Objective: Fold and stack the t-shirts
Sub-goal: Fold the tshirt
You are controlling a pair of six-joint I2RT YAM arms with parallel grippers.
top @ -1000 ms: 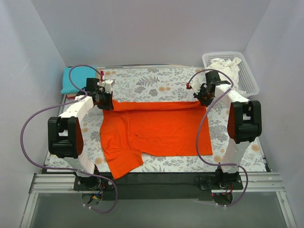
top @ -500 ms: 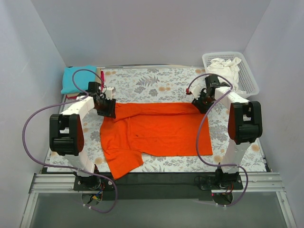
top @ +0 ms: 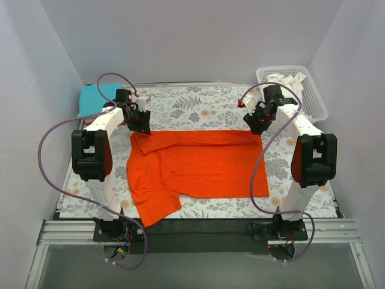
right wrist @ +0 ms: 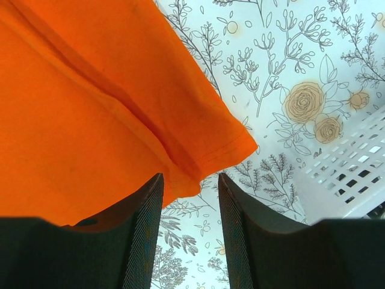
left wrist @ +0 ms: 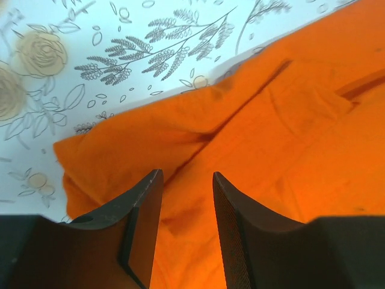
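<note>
Left gripper [top: 139,124] in the overhead view hangs over the far left corner of the orange t-shirt [top: 198,165], and the right gripper [top: 256,123] hangs over its far right corner; from this height I cannot tell how either pair of jaws stands. The orange t-shirt lies spread across the middle of the floral cloth [top: 192,105] that covers the table, its far edge turned over into a narrow band and one sleeve reaching toward the near left. A teal t-shirt [top: 93,99] lies at the far left corner of the table, behind the left arm, and a white t-shirt [top: 286,81] lies crumpled in the basket [top: 317,107] at the far right. In the left wrist view the left gripper [left wrist: 186,180] has its jaws apart with nothing between them; through the gap the orange t-shirt [left wrist: 271,120] shows below, wrinkled, with its corner resting on the floral cloth [left wrist: 120,60] just past the fingertips. In the right wrist view the right gripper [right wrist: 189,180] likewise has its jaws apart and empty, the hemmed corner of the orange t-shirt [right wrist: 90,108] lying on the floral cloth [right wrist: 283,54] just ahead of the gap, and the white lattice of the basket [right wrist: 349,162] showing at the right edge
</note>
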